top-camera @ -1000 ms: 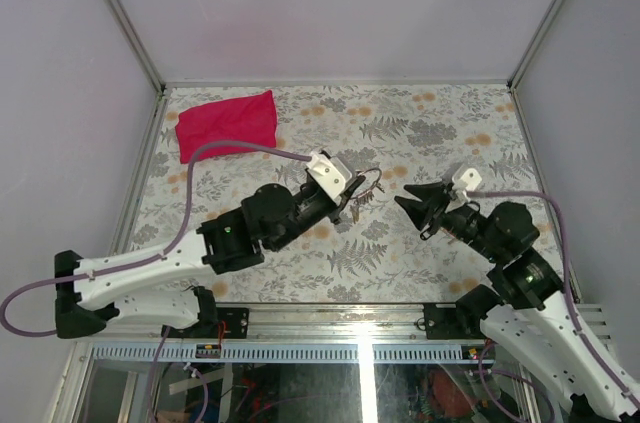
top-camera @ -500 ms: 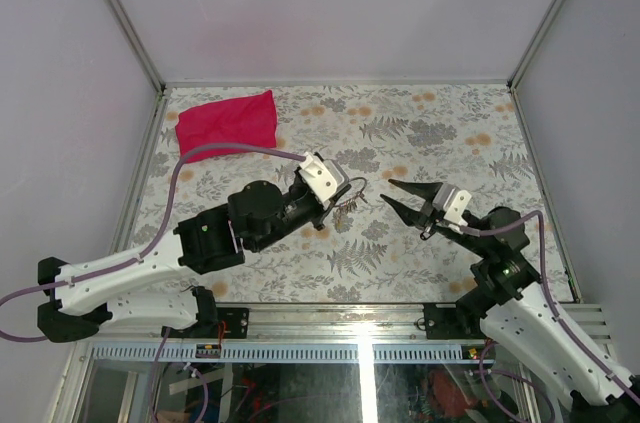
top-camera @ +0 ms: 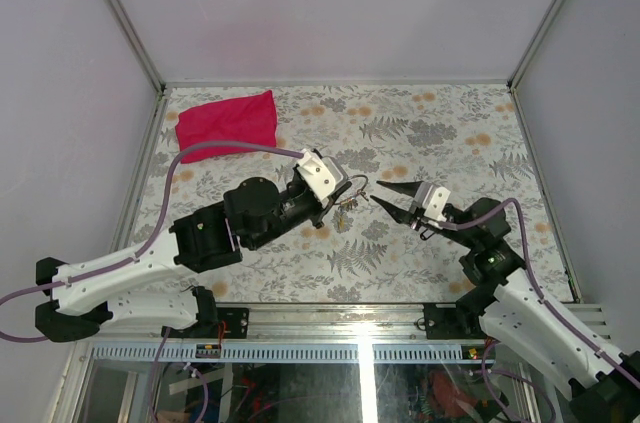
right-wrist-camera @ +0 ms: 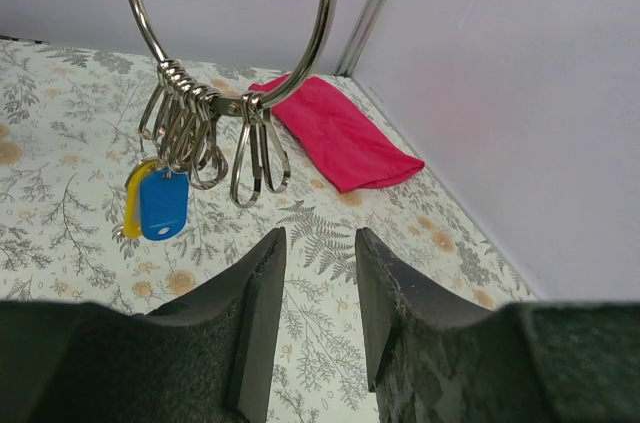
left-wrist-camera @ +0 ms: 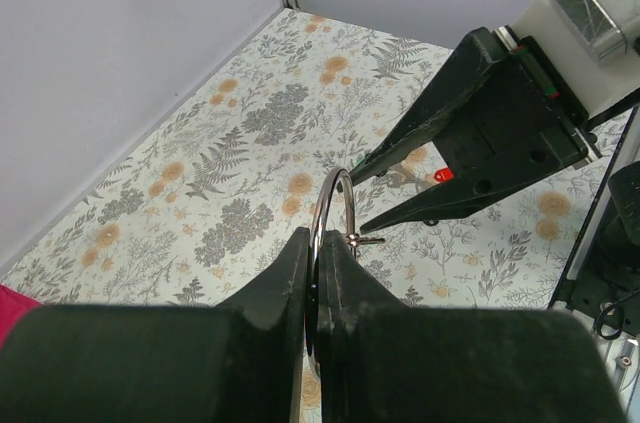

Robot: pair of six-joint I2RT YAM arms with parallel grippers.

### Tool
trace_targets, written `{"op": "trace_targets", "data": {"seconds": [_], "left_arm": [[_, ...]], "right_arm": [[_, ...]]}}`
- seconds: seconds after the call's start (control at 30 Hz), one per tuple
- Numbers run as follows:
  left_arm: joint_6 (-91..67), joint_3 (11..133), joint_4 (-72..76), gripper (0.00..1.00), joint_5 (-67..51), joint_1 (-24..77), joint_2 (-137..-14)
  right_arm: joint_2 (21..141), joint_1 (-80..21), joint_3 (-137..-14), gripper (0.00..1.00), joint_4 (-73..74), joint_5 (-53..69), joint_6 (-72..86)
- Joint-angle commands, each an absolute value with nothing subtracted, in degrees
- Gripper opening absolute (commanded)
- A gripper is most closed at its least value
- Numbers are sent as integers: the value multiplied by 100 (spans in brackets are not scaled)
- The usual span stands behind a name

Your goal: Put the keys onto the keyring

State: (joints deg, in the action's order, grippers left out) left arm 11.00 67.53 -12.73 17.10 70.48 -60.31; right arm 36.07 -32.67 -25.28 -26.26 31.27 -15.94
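**Top view.** The left gripper [top-camera: 347, 201] is pressed together on the keyring [top-camera: 354, 192], which it holds clear of the worktop [top-camera: 440, 133], slightly toward 9 o'clock of the worktop's centre. The right gripper [top-camera: 379, 192] sits just beside the ring at its 3 o'clock. Its fingers are spread, point toward 9 o'clock and grip nothing. A red cloth [top-camera: 228, 121] lies in the worktop's 10 o'clock corner, well apart from both grippers.

**Left wrist view.** The keyring [left-wrist-camera: 331, 205] stands edge-on and upright, with its lower arc pinched between the fingers of the left gripper [left-wrist-camera: 318, 251]. The right gripper [left-wrist-camera: 362, 197] faces it from 2 o'clock, both fingertips on the right side of the ring's plane.

**Right wrist view.** The keyring [right-wrist-camera: 326, 33] fills the upper frame above the spread right gripper [right-wrist-camera: 318, 243]. Wire clips [right-wrist-camera: 256, 158] bunch along the ring's 6 to 7 o'clock arc. Keys [right-wrist-camera: 162, 205] with a blue and a yellow tag hang from the clips at 7 o'clock. The cloth [right-wrist-camera: 340, 133] lies beyond.
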Motion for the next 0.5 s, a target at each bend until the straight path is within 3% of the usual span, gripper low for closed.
{"op": "trace_targets", "data": {"seconds": [0.0,0.47], "left_arm": [[1169,6983,-1058,0,1635,7088,-6038],[1126,7013,-1042,0,1548,7093,-6025]], "right_arm": [[3755,-3269,-2530,40,-3330,3407,-1560],[4214,-3391,-2448,41,-4293,3344,-1091]]}}
